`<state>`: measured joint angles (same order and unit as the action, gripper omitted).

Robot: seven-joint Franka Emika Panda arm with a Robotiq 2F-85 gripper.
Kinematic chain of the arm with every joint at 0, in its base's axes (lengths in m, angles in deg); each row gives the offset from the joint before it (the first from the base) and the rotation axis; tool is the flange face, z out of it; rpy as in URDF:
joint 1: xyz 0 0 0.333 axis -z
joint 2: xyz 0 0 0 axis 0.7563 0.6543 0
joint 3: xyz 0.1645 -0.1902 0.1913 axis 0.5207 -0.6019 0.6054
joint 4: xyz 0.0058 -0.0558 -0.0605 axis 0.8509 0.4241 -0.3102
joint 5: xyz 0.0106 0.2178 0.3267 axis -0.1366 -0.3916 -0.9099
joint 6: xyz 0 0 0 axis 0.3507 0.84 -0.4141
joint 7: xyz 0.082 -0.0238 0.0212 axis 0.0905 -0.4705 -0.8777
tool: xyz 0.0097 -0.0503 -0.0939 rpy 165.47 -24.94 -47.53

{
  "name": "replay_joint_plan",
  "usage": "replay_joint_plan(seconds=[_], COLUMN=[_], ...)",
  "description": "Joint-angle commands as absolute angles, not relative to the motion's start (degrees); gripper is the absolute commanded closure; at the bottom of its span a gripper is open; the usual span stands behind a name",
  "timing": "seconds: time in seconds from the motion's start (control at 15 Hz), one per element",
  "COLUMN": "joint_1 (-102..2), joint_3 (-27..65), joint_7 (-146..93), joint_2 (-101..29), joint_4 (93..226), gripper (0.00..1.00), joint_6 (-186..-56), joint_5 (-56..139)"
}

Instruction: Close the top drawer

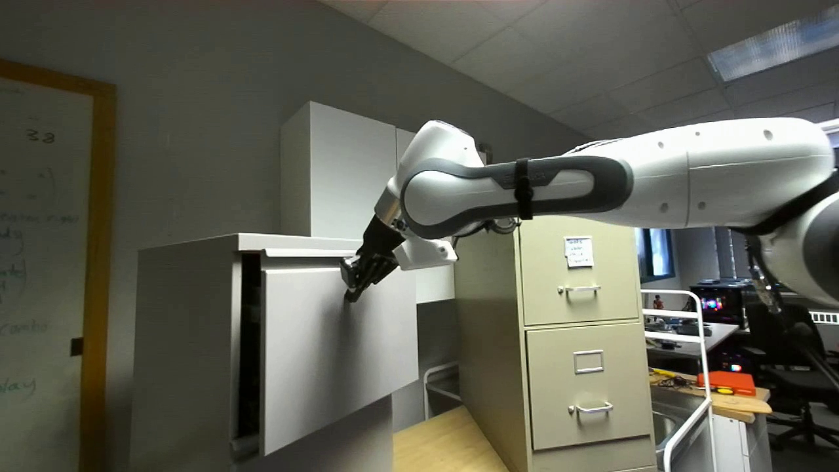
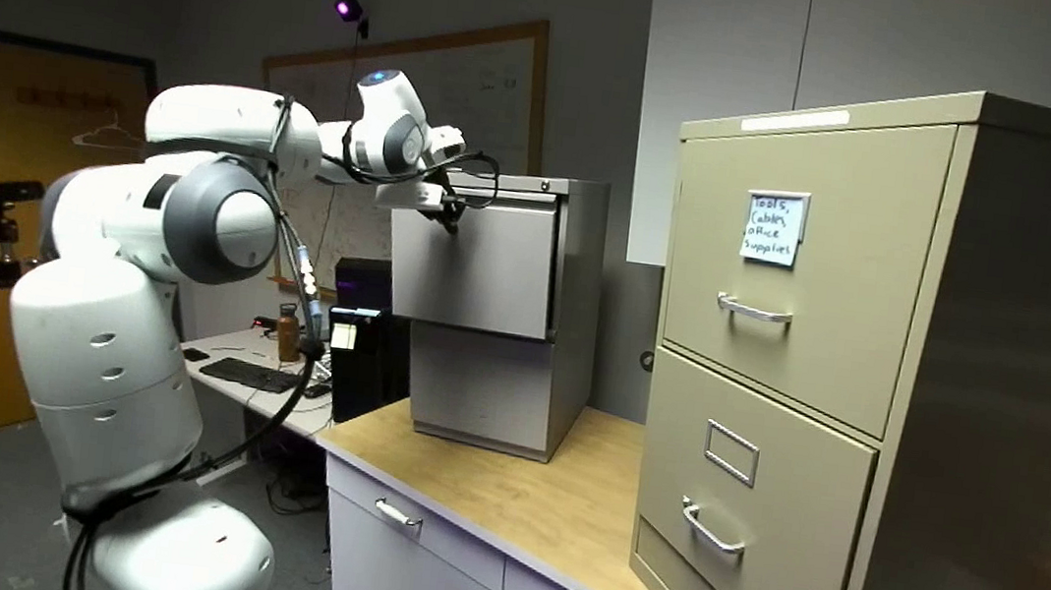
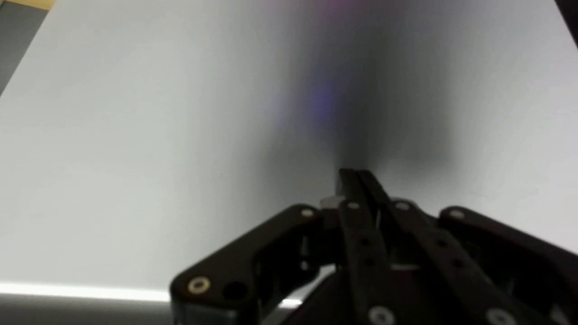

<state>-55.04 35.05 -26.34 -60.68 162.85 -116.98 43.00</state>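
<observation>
The top drawer is a large plain white flat front in both exterior views [image 1: 328,367] [image 2: 498,277]. It stands out a little from its white cabinet [image 1: 180,347], with a dark gap along its side edge. In the wrist view the drawer front [image 3: 135,158] fills most of the picture. My gripper [image 1: 351,296] is at the upper part of the drawer front, fingers angled down onto it. It also shows in an exterior view [image 2: 450,227]. In the wrist view the fingertips [image 3: 355,171] are together, with nothing between them. They meet their shadow and appear to touch the front.
A lower white drawer [image 2: 481,384] sits flush below. A beige filing cabinet with handles [image 2: 789,325] stands on the wooden counter [image 2: 581,499] beside the white cabinet. A tall white cupboard [image 1: 347,170] hangs on the wall behind. A whiteboard [image 1: 39,262] is on the wall.
</observation>
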Motion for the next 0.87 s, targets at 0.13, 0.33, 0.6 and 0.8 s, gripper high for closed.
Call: replay_joint_plan(seconds=[0.13, 0.33, 0.6, 0.8], joint_1=[-57.96, -59.52, -61.37, -62.78], joint_3=[35.26, 34.75, 33.91, 33.32], joint_7=[-23.22, -22.57, -21.45, -20.69], joint_2=[-45.36, -40.12, -35.18, -32.69], joint_4=[143.55, 136.19, 127.62, 122.28], gripper=[0.94, 0.94, 0.94, 0.94], joint_6=[-114.55, -112.34, -106.26, -101.29], joint_5=[44.17, 43.72, 44.21, 44.61])
